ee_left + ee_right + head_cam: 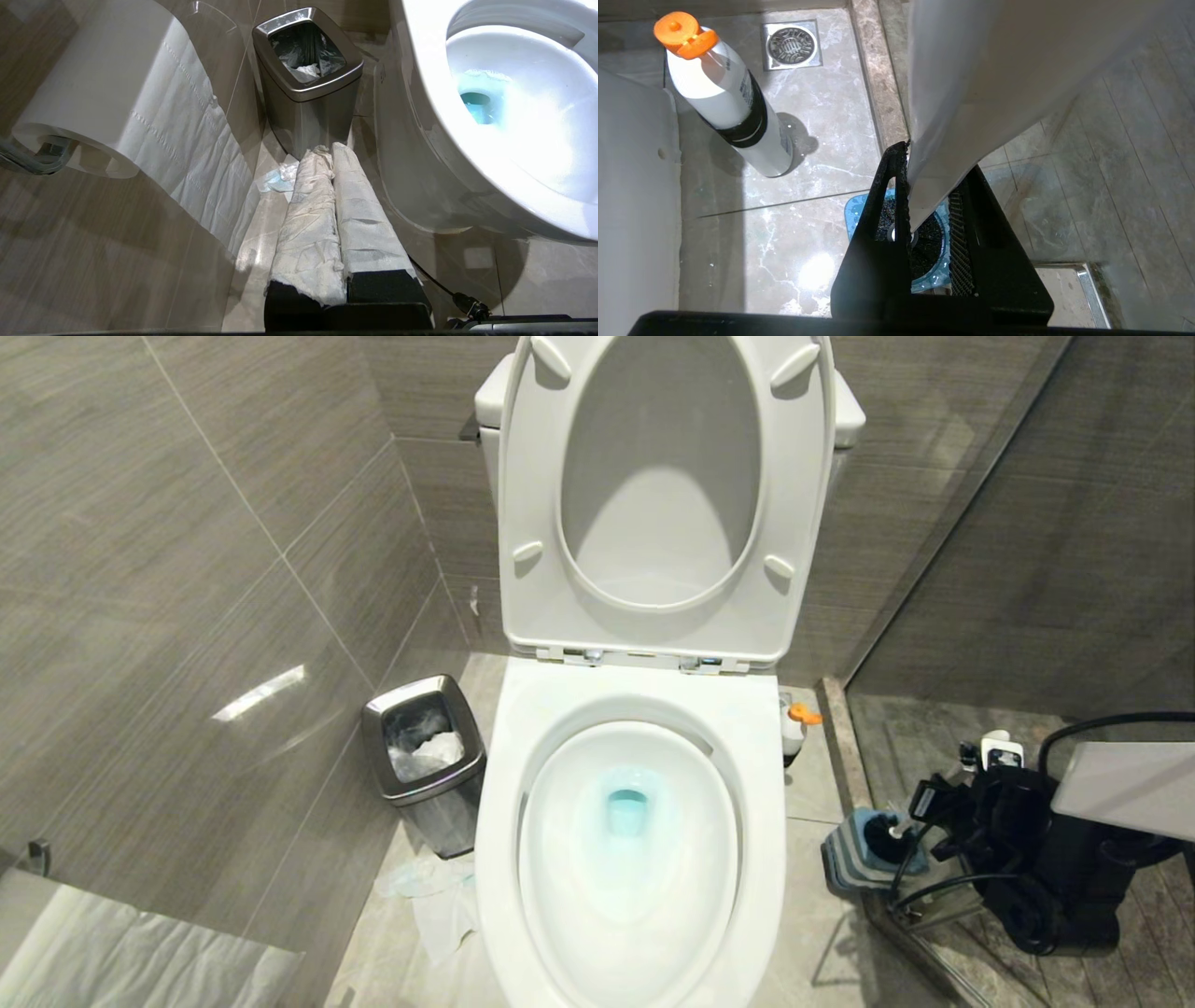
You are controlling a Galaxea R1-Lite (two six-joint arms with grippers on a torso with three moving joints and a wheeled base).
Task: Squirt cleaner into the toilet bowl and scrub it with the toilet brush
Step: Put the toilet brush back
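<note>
The toilet bowl (504, 859) stands with seat and lid raised, and teal-blue liquid (625, 807) pools at its drain. On the floor to its right stands the cleaner (794, 723), a white bottle with an orange cap (724, 98), untouched. Further right, my right gripper (934, 821) hangs over the blue-and-grey holder (845, 859). It is shut on the toilet brush's whitish handle (962, 93), just above the black bristle head (927, 238), which sits in the holder (854, 210). My left gripper (327, 151), its fingers wrapped in white paper, is shut and empty, low beside the bowl's left side (420, 60).
A steel bin (425, 756) with a black liner stands left of the toilet, with crumpled paper (434, 896) on the floor by it. A paper roll (117, 93) hangs on the left wall. A floor drain (791, 44) and a stone threshold (840, 747) with a glass screen lie to the right.
</note>
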